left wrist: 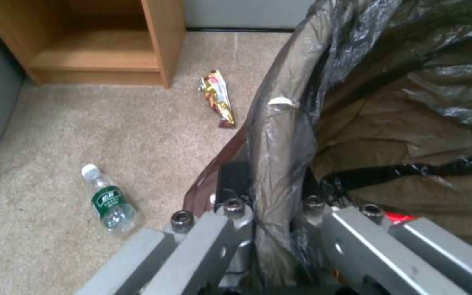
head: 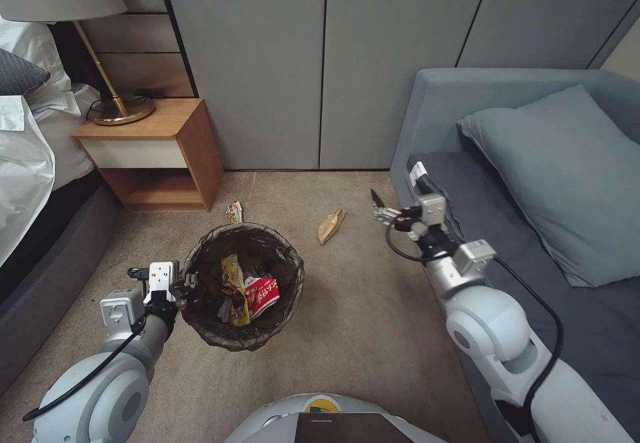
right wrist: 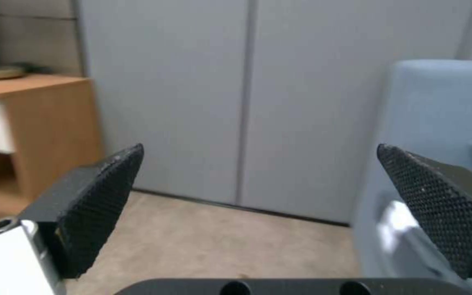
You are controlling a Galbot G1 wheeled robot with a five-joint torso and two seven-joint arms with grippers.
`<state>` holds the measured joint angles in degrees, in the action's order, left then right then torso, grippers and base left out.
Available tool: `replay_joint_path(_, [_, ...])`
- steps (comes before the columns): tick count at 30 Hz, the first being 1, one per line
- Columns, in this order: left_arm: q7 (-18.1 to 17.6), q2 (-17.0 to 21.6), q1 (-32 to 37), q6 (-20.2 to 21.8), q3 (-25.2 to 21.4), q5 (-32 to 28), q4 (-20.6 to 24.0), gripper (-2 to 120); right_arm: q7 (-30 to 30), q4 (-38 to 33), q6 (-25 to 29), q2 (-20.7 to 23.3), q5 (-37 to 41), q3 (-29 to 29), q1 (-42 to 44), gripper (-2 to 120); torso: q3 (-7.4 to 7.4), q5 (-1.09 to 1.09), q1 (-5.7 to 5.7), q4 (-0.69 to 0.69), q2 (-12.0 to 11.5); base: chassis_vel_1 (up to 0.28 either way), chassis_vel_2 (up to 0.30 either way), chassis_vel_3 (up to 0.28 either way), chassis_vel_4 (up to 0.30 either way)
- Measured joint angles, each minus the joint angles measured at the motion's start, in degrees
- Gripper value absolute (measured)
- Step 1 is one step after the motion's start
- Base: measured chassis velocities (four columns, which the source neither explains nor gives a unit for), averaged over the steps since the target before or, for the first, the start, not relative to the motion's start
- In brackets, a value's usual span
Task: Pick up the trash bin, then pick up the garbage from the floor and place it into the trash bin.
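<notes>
The trash bin (head: pixel 283 246) with its dark bag hangs just over the floor (head: pixel 373 309). My left gripper (head: pixel 187 286) is shut on its left rim. The left wrist view shows the rim (left wrist: pixel 280 123) clamped in my left gripper (left wrist: pixel 271 205). Inside the bin lie a yellow wrapper (head: pixel 233 279) and a red-and-white packet (head: pixel 261 294). Garbage on the carpet: a brown paper scrap (head: pixel 331 225), a yellow snack wrapper (head: pixel 235 212) (left wrist: pixel 218 97) and a green-labelled bottle (left wrist: pixel 107 200). My right gripper (head: pixel 378 206) (right wrist: pixel 258 213) is open and empty, raised right of the paper scrap.
A wooden nightstand (head: pixel 157 156) with a brass lamp (head: pixel 113 106) stands at the back left, beside a bed (head: pixel 27 163). A grey-blue sofa (head: pixel 533 229) with a pillow lines the right side. Grey wardrobe doors (head: pixel 320 63) close off the back.
</notes>
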<state>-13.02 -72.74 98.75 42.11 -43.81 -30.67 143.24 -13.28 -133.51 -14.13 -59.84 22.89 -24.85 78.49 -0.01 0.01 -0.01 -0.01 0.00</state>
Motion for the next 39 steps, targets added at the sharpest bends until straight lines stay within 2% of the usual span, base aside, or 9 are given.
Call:
replay_joint_path(2, [0.0,0.5,-0.2,0.0,0.0,0.0,0.0,2,1.9,-1.6,2.2,-5.3,-5.1,-4.1,6.1,100,0.00,0.00,0.00,0.00,0.0,0.000,0.000,0.000,0.000])
replay_joint_path(4, [0.2,0.6,-0.3,0.0,-0.1,0.1,0.0,2,2.5,-2.0,2.9,-6.8,-6.7,-4.9,7.6,100,0.00,-0.01,0.00,-0.01,0.0,0.000,0.000,0.000,0.000])
replay_joint_path(6, [1.2,0.5,-0.6,0.0,-0.1,1.0,0.0,2,4.3,-2.7,5.1,-11.7,-12.0,-6.7,11.9,100,0.00,-0.01,0.00,-0.01,0.0,0.000,0.000,0.000,0.000])
replay_joint_path(7, [1.2,0.5,-0.6,0.0,-0.1,1.0,0.0,2,4.3,-2.7,5.1,-11.7,-12.0,-6.7,11.9,100,0.00,-0.01,0.00,-0.01,0.0,0.000,0.000,0.000,0.000])
replay_joint_path(10, [2.0,0.0,-0.7,-0.1,0.0,2.2,0.0,2,4.8,-3.1,6.9,-16.6,-16.4,-7.1,15.5,100,0.00,-0.02,0.00,0.02,0.0,0.000,0.000,0.000,0.000])
replay_joint_path(13, [3.3,-0.1,-1.0,-0.3,0.0,4.0,0.0,2,4.8,-3.4,7.4,-18.5,-17.8,-7.1,16.7,100,0.00,-0.02,0.00,0.02,0.0,0.000,0.000,0.000,0.000])
replay_joint_path(39, [5.0,-0.6,-1.3,-0.5,0.1,4.9,0.0,2,4.5,-3.9,7.5,-20.6,-18.4,-7.6,18.2,100,0.00,-0.01,0.00,0.00,0.0,0.000,0.000,0.000,0.000])
